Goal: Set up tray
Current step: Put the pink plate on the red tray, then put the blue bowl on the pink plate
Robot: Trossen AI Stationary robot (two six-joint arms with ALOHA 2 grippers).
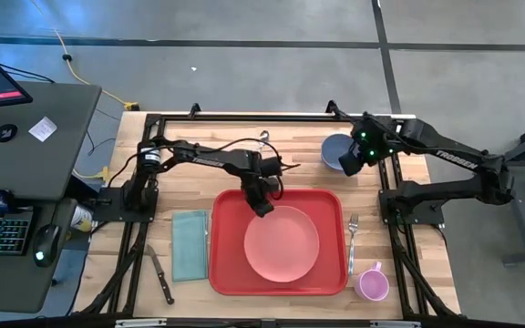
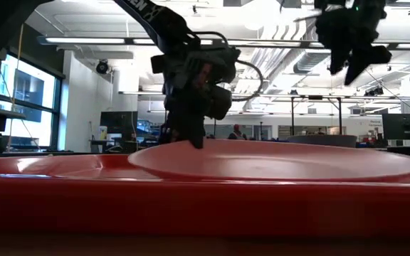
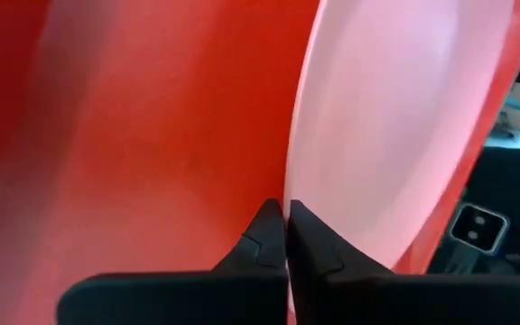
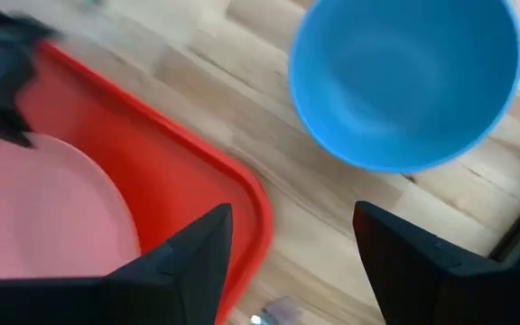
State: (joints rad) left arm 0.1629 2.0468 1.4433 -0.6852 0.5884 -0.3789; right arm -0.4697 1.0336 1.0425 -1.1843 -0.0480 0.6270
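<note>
Left jaws: pressed together, tips right at the far-left edge of the pink plate [image 3: 404,117]; whether a sliver of rim sits between them I can't tell.
Left gripper [image 1: 262,206]: low over the far part of the tray [image 1: 231,273], fingertips down at plate level.
Right jaws: spread wide, nothing between them.
Right gripper [image 1: 348,162]: hanging up high over the blue bowl [image 4: 407,81] at the far right of the table [image 1: 427,264].
Tray position: flat in the middle of the table, plate sitting inside it, a little right of centre.
Tray handling: looks like stiff, light, smooth plastic, likely slippery; I'd say pinch the low raised rim on a long side, not the flat floor.
Plate handling: thin, hard, probably slides easily on that glossy floor.
Edges: napkin [image 1: 189,244] just beside the tray's left rim, fork [image 1: 352,244] just beside the right rim, cup [image 1: 373,283] near the right corner.
Open room: bare red strip left of the plate; bare wood on the far side between tray and bowl; knife [image 1: 160,273] lies well left.
</note>
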